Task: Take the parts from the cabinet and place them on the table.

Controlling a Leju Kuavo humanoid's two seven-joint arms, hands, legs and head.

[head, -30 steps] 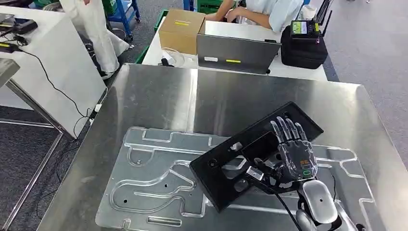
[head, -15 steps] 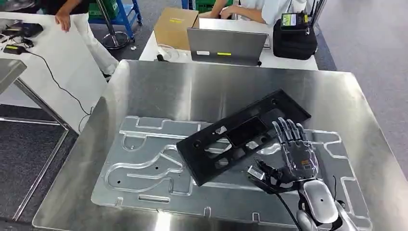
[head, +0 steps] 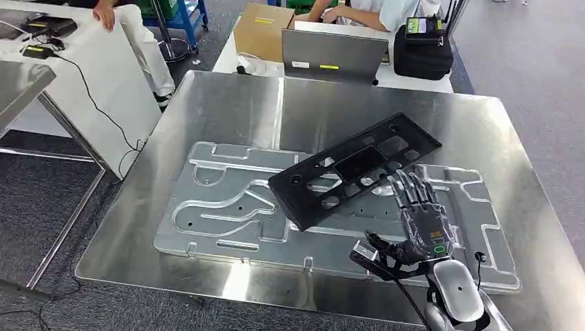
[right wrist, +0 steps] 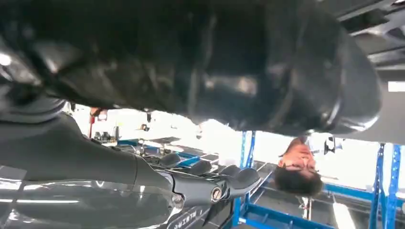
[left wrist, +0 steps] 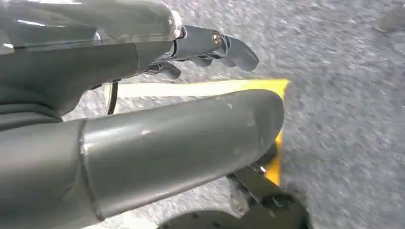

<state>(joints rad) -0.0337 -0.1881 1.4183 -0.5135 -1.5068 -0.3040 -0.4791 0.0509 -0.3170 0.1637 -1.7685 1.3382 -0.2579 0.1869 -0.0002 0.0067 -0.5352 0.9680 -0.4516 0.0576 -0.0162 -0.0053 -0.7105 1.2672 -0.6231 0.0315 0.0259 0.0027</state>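
A long black panel part [head: 352, 169] with several cut-outs lies slanted on a machined silver plate [head: 221, 207], which rests flat on the steel table [head: 227, 110]. My right hand [head: 422, 224] hovers over the plate's near right side with its fingers [head: 410, 189] stretched out and spread, the tips close to the panel's near edge. It holds nothing. In the right wrist view that hand [right wrist: 191, 186] is extended with nothing in it. My left hand [left wrist: 143, 95] hangs over grey floor with a yellow line, thumb and fingers apart and holding nothing.
Behind the steel table stands a white desk with a laptop [head: 334, 55], a cardboard box [head: 262, 31] and a black bag [head: 422, 48]. People sit and stand there. A white table [head: 69, 69] with cables is at the left.
My right hand is still open and empty; the black panel still lies on the plate. The camera has shifted, so the whole scene sits differently.
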